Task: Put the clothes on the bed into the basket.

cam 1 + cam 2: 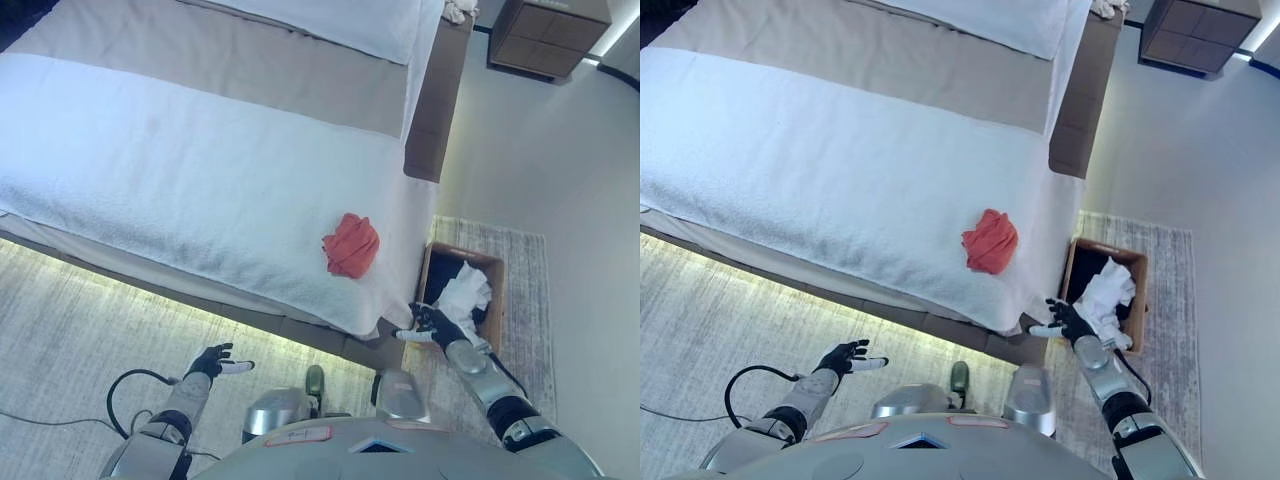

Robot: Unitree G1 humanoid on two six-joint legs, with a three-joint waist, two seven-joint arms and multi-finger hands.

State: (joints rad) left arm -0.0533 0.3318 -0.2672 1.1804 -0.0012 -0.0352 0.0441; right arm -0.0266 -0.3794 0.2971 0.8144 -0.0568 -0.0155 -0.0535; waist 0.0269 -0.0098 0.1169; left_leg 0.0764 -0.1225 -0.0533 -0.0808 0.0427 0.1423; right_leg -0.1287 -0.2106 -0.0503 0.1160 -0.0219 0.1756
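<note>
A crumpled red garment [351, 244] lies on the white cover of the bed [180, 170], close to the bed's near right corner and apart from both arms. On the floor just beside that corner stands a brown basket [492, 262], resting on a grey rug [525, 300]; a white garment [466, 292] lies inside it together with something dark, possibly another piece of clothing. The right robot hand [1068, 320] hovers at the basket's near edge, its fingers spread wide and holding nothing. The left robot hand [217, 362] hangs low over the carpet in front of the bed, fingers loosely spread and empty. A wooden nightstand [545, 35] stands beyond the bed.
</note>
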